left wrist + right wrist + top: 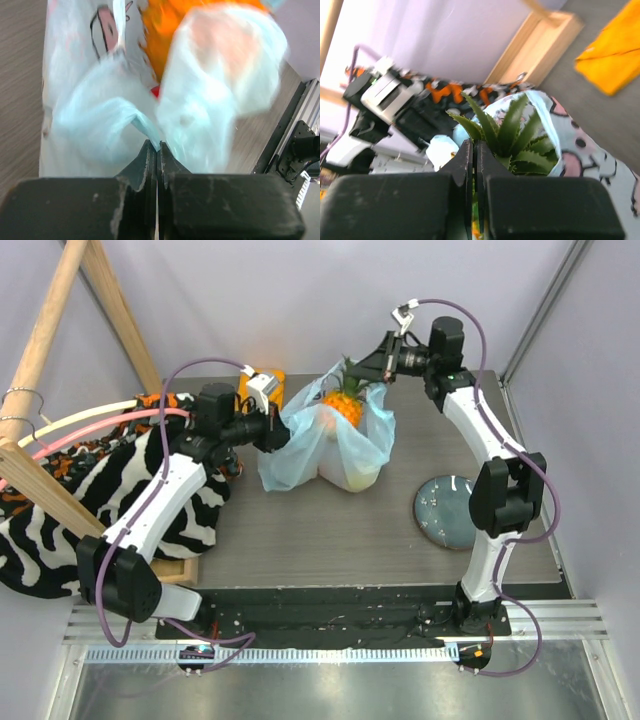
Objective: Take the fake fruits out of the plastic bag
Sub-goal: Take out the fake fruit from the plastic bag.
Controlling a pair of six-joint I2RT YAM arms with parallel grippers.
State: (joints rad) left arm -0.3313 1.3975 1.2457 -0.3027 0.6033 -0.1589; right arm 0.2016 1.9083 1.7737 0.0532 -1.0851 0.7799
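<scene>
The light-blue plastic bag [300, 455] with pink prints stands at the middle of the table. The orange-yellow pineapple [343, 408] sticks up out of the bag's mouth. My right gripper [375, 368] is shut on its green crown [517, 132] from the back right, jaws pressed together on a leaf [474, 146]. My left gripper [279, 430] is shut on a fold of the bag's left rim [157, 144]. In the left wrist view the pineapple [162, 35] shows orange, a peach-coloured round fruit [225, 45] shows through the plastic bag [95, 120], and a bit of red fruit [155, 91] peeks out.
A zebra-striped cloth [70, 495] lies over a wooden tray [185, 566] at the left. A folded orange cloth [268, 377] lies behind the bag, also in the right wrist view [615, 50]. A round grey plate [447, 510] sits at the right. A wooden rack [60, 310] leans at the far left.
</scene>
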